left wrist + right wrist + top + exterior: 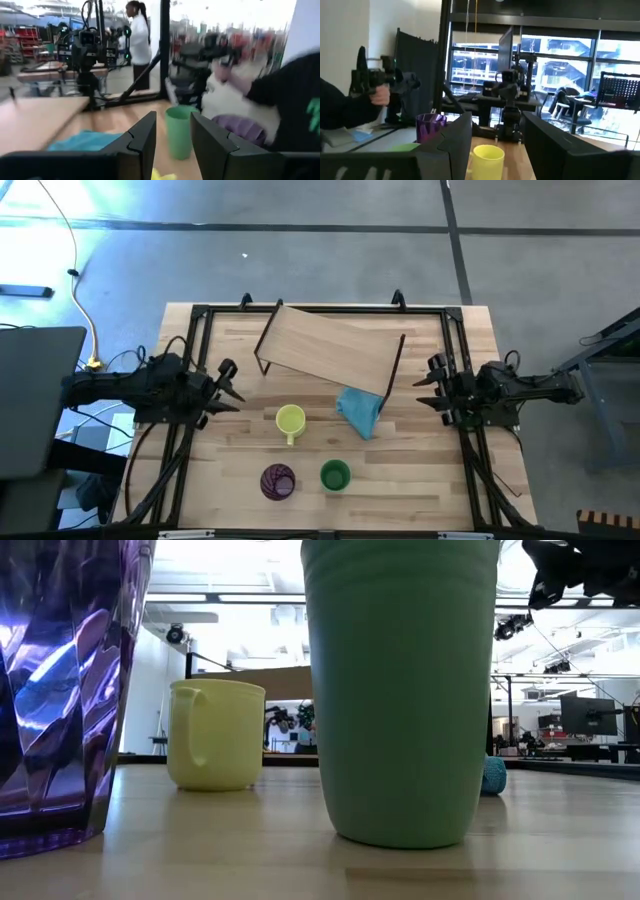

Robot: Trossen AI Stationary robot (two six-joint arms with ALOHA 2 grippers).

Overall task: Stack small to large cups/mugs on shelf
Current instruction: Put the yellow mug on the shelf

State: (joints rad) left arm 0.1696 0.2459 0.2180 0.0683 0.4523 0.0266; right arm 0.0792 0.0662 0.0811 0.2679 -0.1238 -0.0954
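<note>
yellow mug (290,420), green cup (335,475), purple ribbed tumbler (278,481), blue cloth (360,410), light wooden shelf (330,350) on black legs.
</note>
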